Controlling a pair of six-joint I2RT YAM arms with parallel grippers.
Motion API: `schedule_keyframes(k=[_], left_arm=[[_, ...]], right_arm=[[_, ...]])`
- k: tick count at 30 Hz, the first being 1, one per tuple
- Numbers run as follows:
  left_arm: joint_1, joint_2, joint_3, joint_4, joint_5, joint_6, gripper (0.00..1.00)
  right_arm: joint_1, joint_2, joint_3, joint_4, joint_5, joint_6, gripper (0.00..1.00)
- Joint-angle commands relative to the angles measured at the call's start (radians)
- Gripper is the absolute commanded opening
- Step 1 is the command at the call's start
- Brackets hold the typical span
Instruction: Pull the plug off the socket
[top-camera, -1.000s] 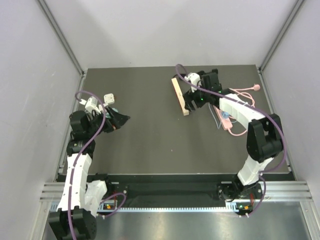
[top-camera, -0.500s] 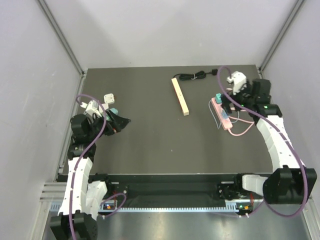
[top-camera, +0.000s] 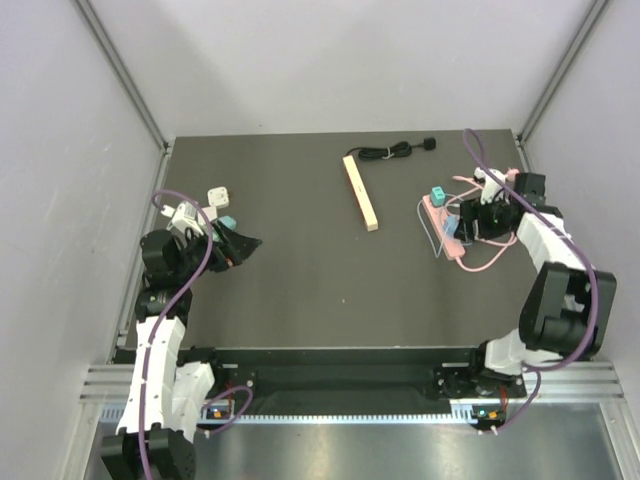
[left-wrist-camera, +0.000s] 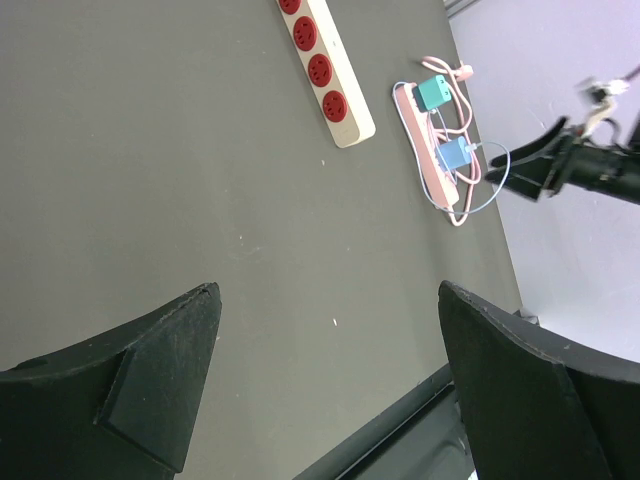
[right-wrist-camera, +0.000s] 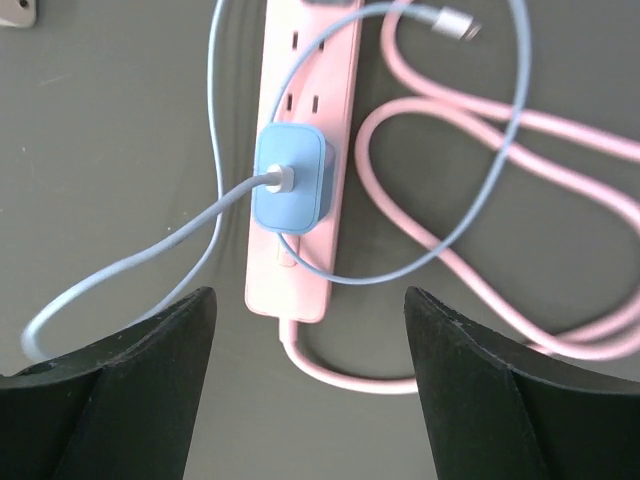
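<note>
My right hand (right-wrist-camera: 307, 295) hovers empty, fingers spread wide, directly above the boxy pale-blue plastic plug (right-wrist-camera: 290, 178). The plug is seated near the cord end of the slim pink power strip (right-wrist-camera: 300, 60), which lies flat on the dark tabletop (right-wrist-camera: 100, 120). I judge the plug rigid, light and slightly slick, so I'd pinch its two flat sides, clear of the limp blue cable (right-wrist-camera: 130, 265). The light strip may lift with it. My left hand (left-wrist-camera: 328, 290) sits spread and empty, well away.
</note>
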Motion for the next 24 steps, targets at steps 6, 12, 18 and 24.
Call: schedule_keyframes(k=[6, 12, 18, 24], left_arm=[[-0.001, -0.016, -0.008, 0.052, 0.019, -0.001, 0.94], [-0.003, -0.006, -0.004, 0.055, 0.022, -0.002, 0.94], [-0.001, -0.002, -0.005, 0.055, 0.022, -0.002, 0.94], [-0.003, -0.002, -0.005, 0.055, 0.021, -0.002, 0.94]], right_arm=[[0.032, 0.147, 0.068, 0.057, -0.036, 0.072, 0.75], [0.065, 0.177, 0.083, 0.120, 0.027, 0.117, 0.73], [0.098, 0.203, 0.097, 0.180, 0.085, 0.151, 0.60], [0.159, 0.209, 0.086, 0.227, 0.182, 0.149, 0.55]])
